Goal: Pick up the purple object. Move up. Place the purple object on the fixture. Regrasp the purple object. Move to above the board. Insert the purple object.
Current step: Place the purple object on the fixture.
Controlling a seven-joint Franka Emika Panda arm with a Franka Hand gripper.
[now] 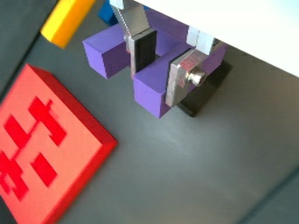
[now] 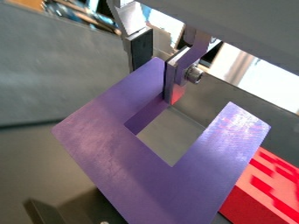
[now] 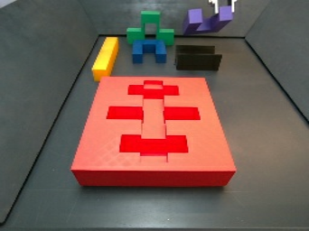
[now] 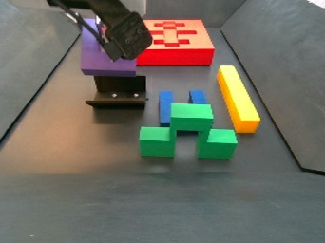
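Observation:
The purple object is a U-shaped block. My gripper is shut on one of its prongs, with one dark pad inside the notch and the other silver finger on the prong's outer face. In both side views the purple object is held right over the black fixture. I cannot tell whether the block touches the fixture. The red board lies flat, apart from the fixture.
A long yellow bar lies beside the board. A blue block and a green block stand together near the fixture. Dark walls enclose the floor.

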